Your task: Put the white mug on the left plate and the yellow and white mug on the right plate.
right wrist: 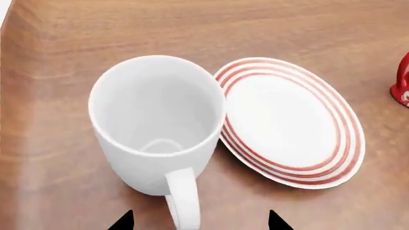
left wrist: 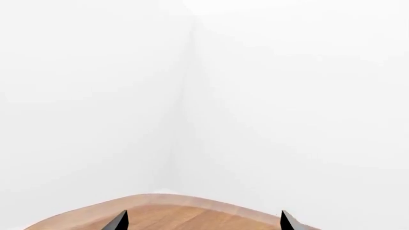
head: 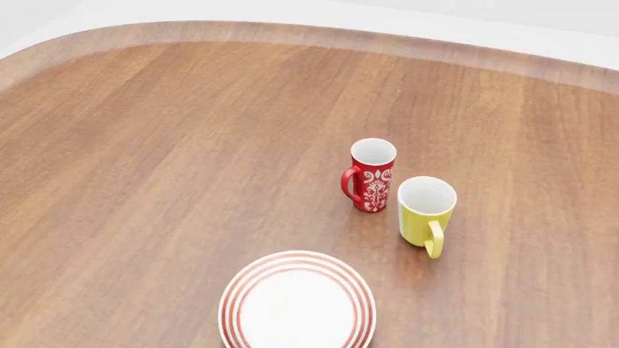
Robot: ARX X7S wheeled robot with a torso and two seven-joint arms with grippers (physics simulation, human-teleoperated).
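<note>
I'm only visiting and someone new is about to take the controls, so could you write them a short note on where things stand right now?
Left pincer: open, holding nothing, pointed past the wooden table's edge at a white wall.
Right pincer: open, just behind the handle of the large all-white mug, not gripping it.
That mug stands upright on the table beside a white plate with red rings, not on it.
The small yellow mug with white inside stands next to a red patterned mug, off any plate.
Only one plate is in view.
Done: nothing. Left: both mugs onto their plates.
</note>
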